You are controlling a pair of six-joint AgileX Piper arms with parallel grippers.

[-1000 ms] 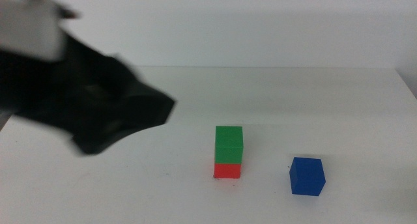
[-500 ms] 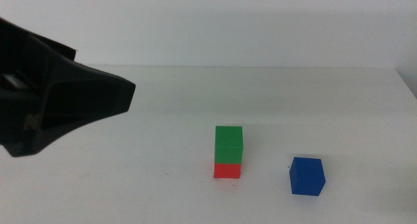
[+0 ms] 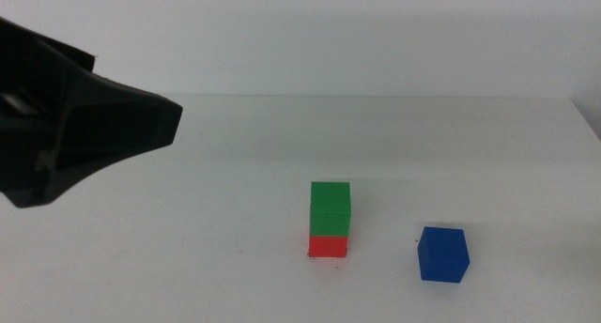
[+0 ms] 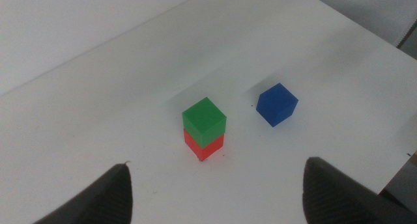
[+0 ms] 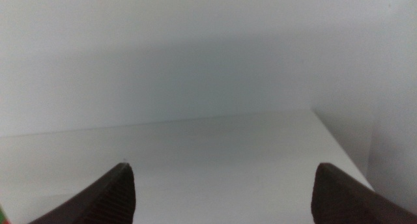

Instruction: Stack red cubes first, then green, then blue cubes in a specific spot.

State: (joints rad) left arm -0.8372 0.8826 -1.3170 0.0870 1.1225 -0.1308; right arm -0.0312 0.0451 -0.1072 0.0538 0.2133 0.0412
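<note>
- Up at the left side of the surface (image 3: 235, 154), the left gripper (image 4: 215, 191) hangs in the air with its jaws spread wide and nothing between them; in the middle view it shows as a big dark blurred mass (image 3: 84, 135) well apart from the cubes.
- Out past those jaws, the left wrist view looks down on the green cube (image 4: 204, 120) sitting squarely on the red cube (image 4: 207, 146).
- That two-cube stack stands upright toward the near edge of the surface, about midway between its left and right edges, with the green cube (image 3: 330, 209) on top and only a low strip of the red cube (image 3: 328, 246) showing beneath it.
- Nearby, the blue cube (image 3: 442, 254) rests alone on the surface, near the stack on its right-hand side, not touching it and turned slightly askew (image 4: 277, 104).
- Lastly, the right gripper (image 5: 225, 198) waits with its jaws wide apart and empty, facing bare white surface by a far corner.
</note>
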